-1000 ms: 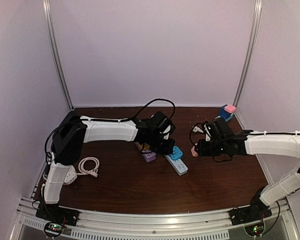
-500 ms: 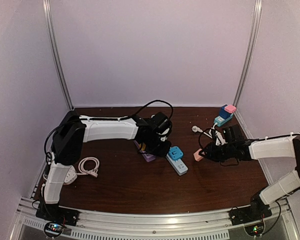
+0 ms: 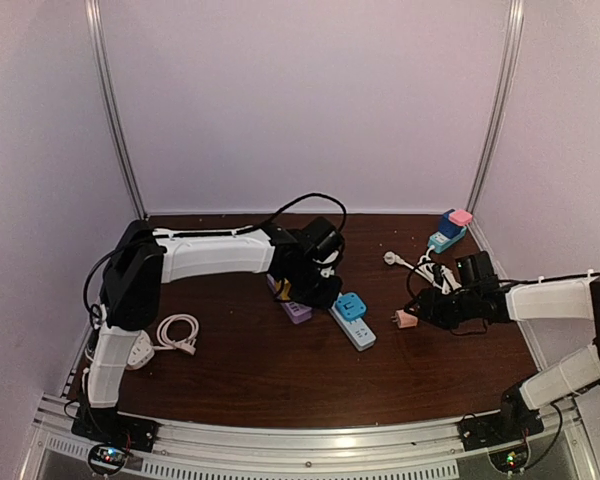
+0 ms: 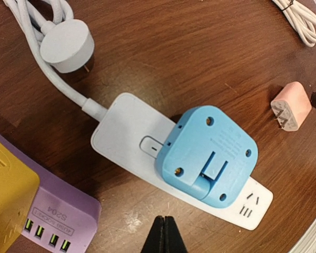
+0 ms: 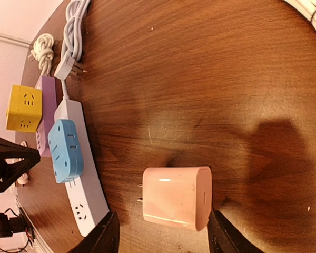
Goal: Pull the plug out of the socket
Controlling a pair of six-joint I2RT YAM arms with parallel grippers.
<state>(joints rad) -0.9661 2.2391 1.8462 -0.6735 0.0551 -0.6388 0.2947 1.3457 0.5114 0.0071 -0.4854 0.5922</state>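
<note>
Pink plug [image 5: 176, 197] looks like light, hard, slick plastic, so pinch its flat sides; right claw [image 5: 163, 221] sits wide around it, left claw [image 4: 164, 232] pinched together.

Dim overhead view, brighter wrist close-ups.
The tabletop [image 3: 280, 370] is lit softly from above; pale glare is spread across the wood, and a broad blurred shadow is cast beside the pink plug [image 5: 176, 197].

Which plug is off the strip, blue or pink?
The pink plug, loose on the table between the right gripper's jaws; the blue plug sits in the white strip.
</note>
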